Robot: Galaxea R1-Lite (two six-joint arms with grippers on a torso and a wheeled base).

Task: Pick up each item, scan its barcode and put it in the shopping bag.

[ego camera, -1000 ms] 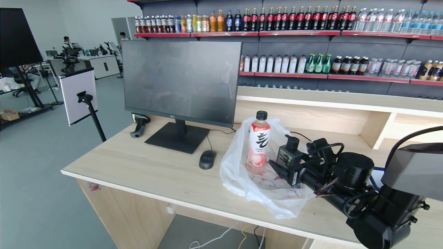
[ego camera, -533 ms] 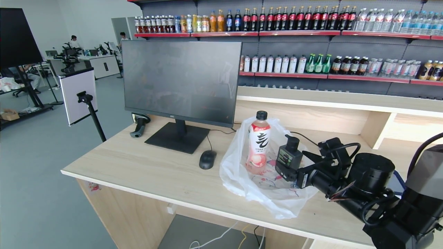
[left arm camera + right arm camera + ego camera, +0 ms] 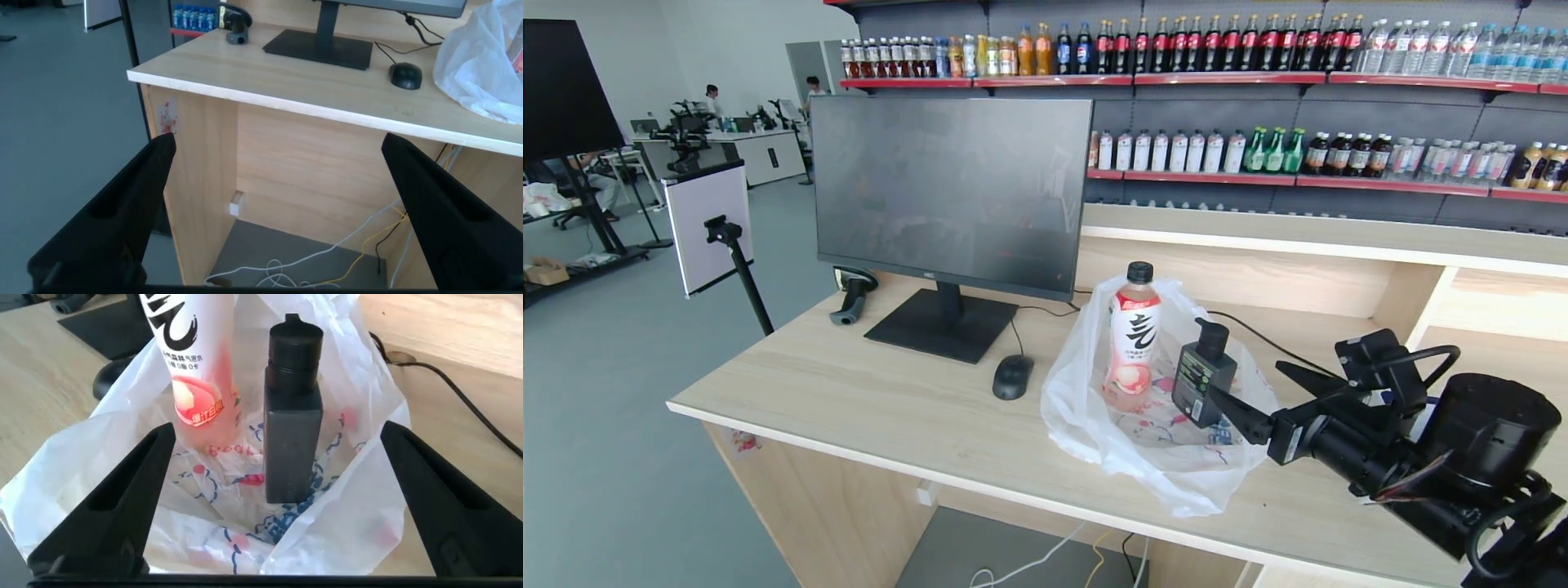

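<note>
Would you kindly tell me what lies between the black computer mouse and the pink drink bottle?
In the head view, a narrow strip of bare wooden counter, then the translucent white shopping bag's side wall; the pink drink bottle stands inside it.

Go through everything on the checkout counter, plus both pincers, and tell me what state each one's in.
Monitor: screen dark.
Bag: open, on the counter.
Drink bottle: upright in the bag, cap on.
Pump bottle: upright in the bag, ungripped.
Right pincer: open, at the pump bottle, not touching it.
Left pincer: open, empty, low before the counter.
Scanner: lying on the counter, unheld.
</note>
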